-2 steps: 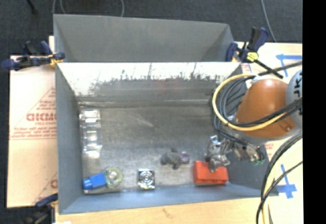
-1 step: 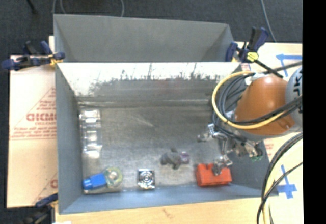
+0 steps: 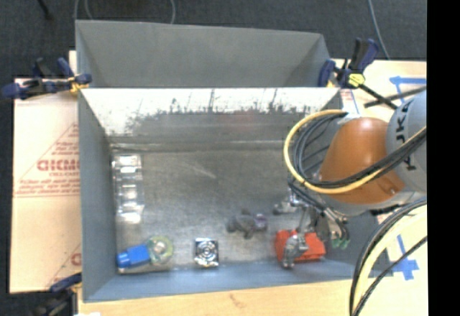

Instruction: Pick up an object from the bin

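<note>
Where the arm (image 3: 408, 124) comes in from the right, its rounded orange cover (image 3: 359, 156) hangs above the right-hand part of the bin (image 3: 93, 164), and black and yellow cables (image 3: 296, 136) loop round that cover. Below the cover the jaws are lowered to the bin floor near the near right corner, directly over a red block (image 3: 312, 247). The block lies on the floor close to the near wall, and a grey metal part of the jaws stands at its left end, touching it or just in front of it. Whether the jaws are released or clenched cannot be told, nor whether the block sits between them, since the wrist and its cables cover much of that spot.

Just left of the jaws, apart from the block, lies a small grey lump (image 3: 248, 222) of uneven shape. Further left, near the near wall, a small square silver piece (image 3: 206, 253) lies flat on the floor. In the near left corner a blue cap (image 3: 132, 258) lies on its side, touching a pale green round thing (image 3: 161, 249) to its right. Along the left wall, behind those two, a clear plastic piece (image 3: 127, 189) stretches toward the far wall; its kind cannot be made out. These things are well apart from the jaws, and the middle of the floor between them is bare grey metal, scuffed along the far wall
</note>
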`<action>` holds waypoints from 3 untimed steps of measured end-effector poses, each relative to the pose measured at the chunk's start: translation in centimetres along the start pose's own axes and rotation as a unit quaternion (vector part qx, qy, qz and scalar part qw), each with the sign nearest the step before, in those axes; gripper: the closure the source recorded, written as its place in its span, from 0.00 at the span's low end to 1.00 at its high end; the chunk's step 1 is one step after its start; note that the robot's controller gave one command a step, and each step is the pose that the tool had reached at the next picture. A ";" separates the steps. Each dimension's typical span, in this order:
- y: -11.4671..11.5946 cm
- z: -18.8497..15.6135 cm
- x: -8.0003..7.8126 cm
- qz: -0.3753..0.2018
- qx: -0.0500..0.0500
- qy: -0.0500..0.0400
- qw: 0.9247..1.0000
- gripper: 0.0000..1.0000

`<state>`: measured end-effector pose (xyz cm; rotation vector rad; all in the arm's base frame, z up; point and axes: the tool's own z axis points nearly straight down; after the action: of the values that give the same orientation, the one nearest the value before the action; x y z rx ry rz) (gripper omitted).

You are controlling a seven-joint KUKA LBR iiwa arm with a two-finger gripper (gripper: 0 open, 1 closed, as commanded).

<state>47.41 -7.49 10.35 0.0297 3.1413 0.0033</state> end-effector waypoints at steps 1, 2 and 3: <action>-1.1 2.8 -1.4 -0.058 0.001 -0.005 0.998 0.00; -1.2 2.7 -1.4 -0.059 0.002 -0.006 0.998 1.00; -1.2 3.0 -1.2 -0.060 0.002 -0.002 0.998 0.00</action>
<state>48.57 -8.74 7.35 -0.1577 3.1324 -0.0025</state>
